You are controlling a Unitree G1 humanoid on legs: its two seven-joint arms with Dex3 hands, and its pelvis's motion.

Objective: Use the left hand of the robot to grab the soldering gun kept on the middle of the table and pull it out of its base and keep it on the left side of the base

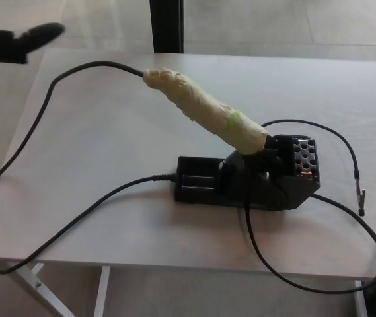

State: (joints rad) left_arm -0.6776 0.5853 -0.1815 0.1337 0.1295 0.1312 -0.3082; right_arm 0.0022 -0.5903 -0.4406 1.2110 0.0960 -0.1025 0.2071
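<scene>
We see a pale table (108,132) with white legs standing on a tiled floor (273,23). A black base (240,181) rests on it, a little right of the middle. A black cable (75,221) runs from the base's left end across the tabletop and over the near left edge. Right of the base, thin black wires (336,142) loop over the tabletop and end in small clips (361,198) near the right edge.

No readable text, labels, brands or numbers anywhere; none legible on base (247,181).
</scene>
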